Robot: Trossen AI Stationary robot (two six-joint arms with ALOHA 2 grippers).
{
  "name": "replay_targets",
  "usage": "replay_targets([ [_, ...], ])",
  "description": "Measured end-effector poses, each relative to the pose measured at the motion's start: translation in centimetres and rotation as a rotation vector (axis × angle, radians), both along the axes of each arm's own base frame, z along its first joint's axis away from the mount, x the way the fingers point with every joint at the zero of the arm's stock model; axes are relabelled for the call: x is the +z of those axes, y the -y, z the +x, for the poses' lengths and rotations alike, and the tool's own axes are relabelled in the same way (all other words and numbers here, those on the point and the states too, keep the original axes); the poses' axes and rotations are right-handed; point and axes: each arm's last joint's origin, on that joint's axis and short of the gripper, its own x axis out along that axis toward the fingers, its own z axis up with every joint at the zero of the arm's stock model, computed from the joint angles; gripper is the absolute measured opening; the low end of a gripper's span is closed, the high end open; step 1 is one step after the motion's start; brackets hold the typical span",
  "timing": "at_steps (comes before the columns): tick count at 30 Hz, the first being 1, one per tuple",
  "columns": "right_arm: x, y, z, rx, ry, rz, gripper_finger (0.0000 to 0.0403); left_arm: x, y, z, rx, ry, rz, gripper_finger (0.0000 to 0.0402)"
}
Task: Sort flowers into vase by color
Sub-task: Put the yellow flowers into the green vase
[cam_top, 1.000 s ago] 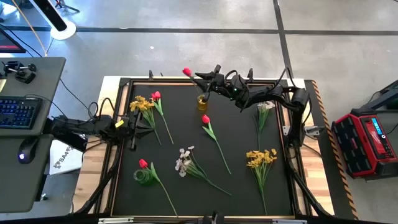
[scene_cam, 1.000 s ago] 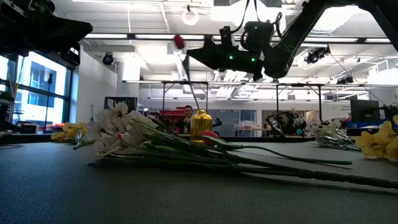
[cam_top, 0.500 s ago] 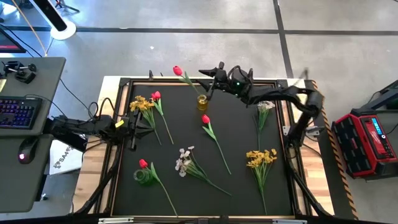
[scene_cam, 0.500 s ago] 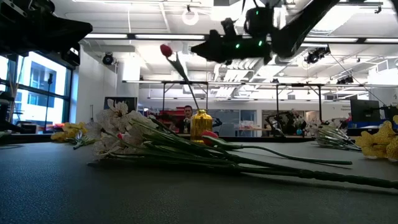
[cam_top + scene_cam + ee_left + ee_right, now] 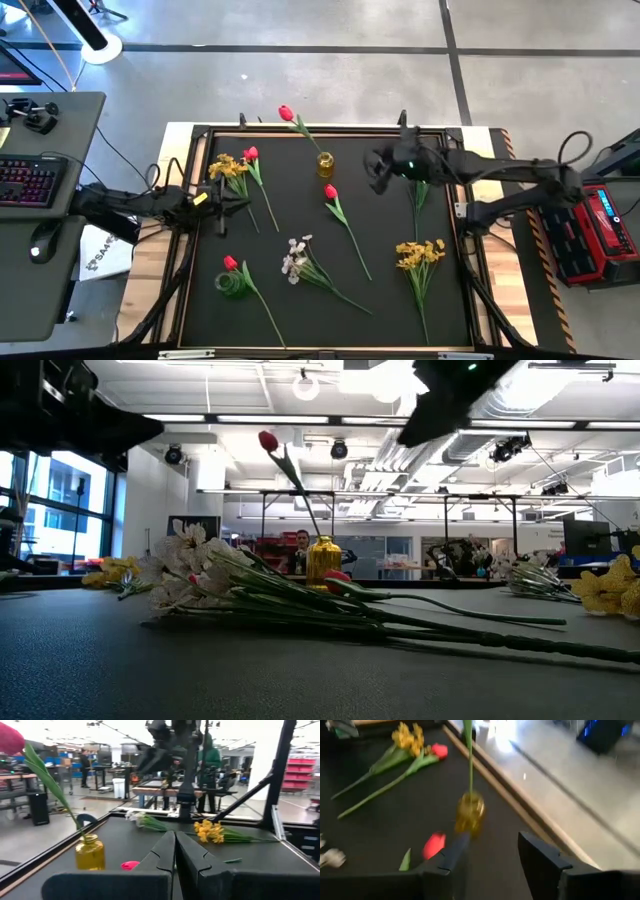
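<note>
A small yellow vase [image 5: 325,163] stands at the table's far middle. One red tulip [image 5: 286,113] sticks into its neck by the stem and leans toward the far left. My right gripper [image 5: 492,855] hovers open to the right of this vase, above the table, with nothing between its fingers. At the table's left edge my left gripper [image 5: 175,855] waits, shut and empty. On the mat lie other flowers: red tulips [image 5: 331,191], yellow bunches [image 5: 420,253] and white sprays [image 5: 296,258]. A green vase [image 5: 232,285] stands near left, with a tulip bloom [image 5: 231,263] beside it.
A raised black frame [image 5: 300,130] borders the mat. A yellow bunch and a tulip [image 5: 238,165] lie at the far left, and a white spray [image 5: 427,172] lies under my right arm. A desk with a keyboard [image 5: 30,180] stands left of the table, a red case [image 5: 590,225] to its right.
My right gripper has let go of the red tulip, which now stands in the yellow vase, its bloom tipped farther left. The gripper has then drawn back up and toward the table's right and near side, turning as it went.
</note>
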Motion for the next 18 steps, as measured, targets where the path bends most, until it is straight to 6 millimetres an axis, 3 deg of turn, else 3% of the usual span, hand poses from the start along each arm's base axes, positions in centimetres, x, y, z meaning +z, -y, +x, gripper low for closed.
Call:
replay_targets([
  [10,-2.8,-9.3,-0.2,0.042,-0.068,0.173,0.0122,-0.2,0.1,0.8,0.006,-0.027,-0.004,0.0],
  [18,-6.3,-12.9,-0.5,0.04,-0.269,0.234,0.0118,-0.4,0.2,1.2,0.004,-0.05,-0.026,0.0],
])
